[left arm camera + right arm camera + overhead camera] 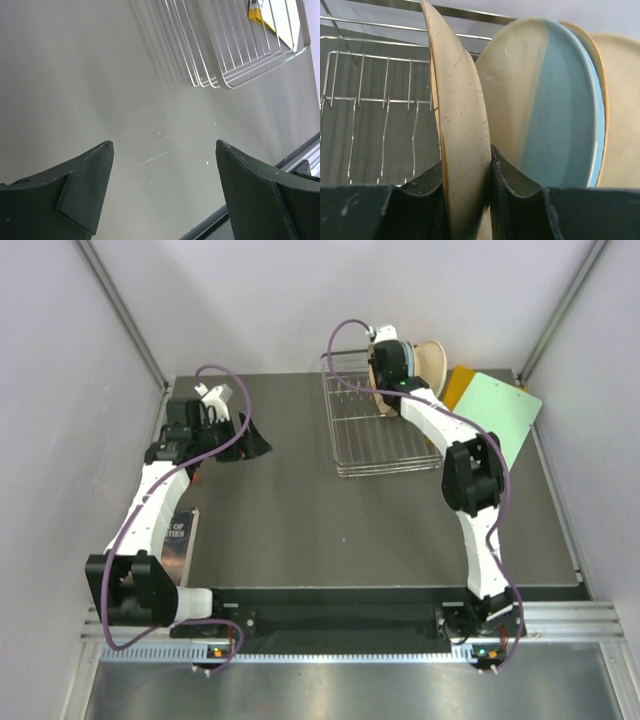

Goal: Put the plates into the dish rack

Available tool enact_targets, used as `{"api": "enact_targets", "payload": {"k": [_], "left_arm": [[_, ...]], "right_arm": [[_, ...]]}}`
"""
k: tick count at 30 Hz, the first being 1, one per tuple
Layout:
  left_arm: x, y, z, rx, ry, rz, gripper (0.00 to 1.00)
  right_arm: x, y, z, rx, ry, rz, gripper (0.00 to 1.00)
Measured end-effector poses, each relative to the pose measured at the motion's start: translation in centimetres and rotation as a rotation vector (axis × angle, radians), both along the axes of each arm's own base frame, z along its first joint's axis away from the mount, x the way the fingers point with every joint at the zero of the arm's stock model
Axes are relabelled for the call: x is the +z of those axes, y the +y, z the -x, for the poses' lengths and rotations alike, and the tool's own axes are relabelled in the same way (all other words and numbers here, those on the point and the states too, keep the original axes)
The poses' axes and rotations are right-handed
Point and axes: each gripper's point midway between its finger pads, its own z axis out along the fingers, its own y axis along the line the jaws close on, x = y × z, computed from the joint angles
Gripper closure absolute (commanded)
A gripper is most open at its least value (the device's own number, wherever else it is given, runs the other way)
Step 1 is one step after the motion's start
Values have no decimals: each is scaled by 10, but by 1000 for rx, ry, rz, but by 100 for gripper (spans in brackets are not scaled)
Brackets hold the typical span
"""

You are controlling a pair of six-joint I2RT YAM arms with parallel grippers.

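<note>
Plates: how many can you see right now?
4. A tan plate upright in the right gripper at the rack; a blue plate behind it; then an orange-rimmed plate; a cream plate farthest right. Others may be hidden.

book [185, 540] title partly hidden by left arm [150, 505], tan plate [462, 125] cropped top and bottom

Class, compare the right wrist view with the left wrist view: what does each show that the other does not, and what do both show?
Only the right wrist view: the right gripper shut on a tan plate held on edge, with a white-and-blue plate just behind. Only the left wrist view: the left gripper open over bare table, holding nothing. Both: wires of the dish rack.
</note>
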Motion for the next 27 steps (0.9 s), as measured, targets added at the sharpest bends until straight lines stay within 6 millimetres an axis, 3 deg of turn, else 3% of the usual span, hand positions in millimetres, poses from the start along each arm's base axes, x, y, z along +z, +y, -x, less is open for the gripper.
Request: {"api": "enact_targets", "payload": {"k": [8,9,12,13,14,16,20,27], "left_arm": [[-5,-2,8,-4,20,16,12],[-4,-2,9,-3,17,18,12],[0,-2,10,-2,8,21,12],[1,-3,11,-3,6,23,12],[1,-3,11,-2,5,24,12],[1,-3,11,-2,6,25,11],[1,-3,11,-2,6,25,11],[6,-1,15,-11,-41,9,7]], "right_arm": [[-12,-3,8,-115,32,-131,100],[-12,-3,9,-125,32,-142,96],[-12,-3,9,-135,26,-147,63],[-11,-1,9,-130,24,-146,48],[-10,0,9,-125,16,-138,43],[1,6,4,-104,-31,-117,35],[18,17,1,-74,-95,-77,29],[59,6,16,-45,-138,-18,22]]}}
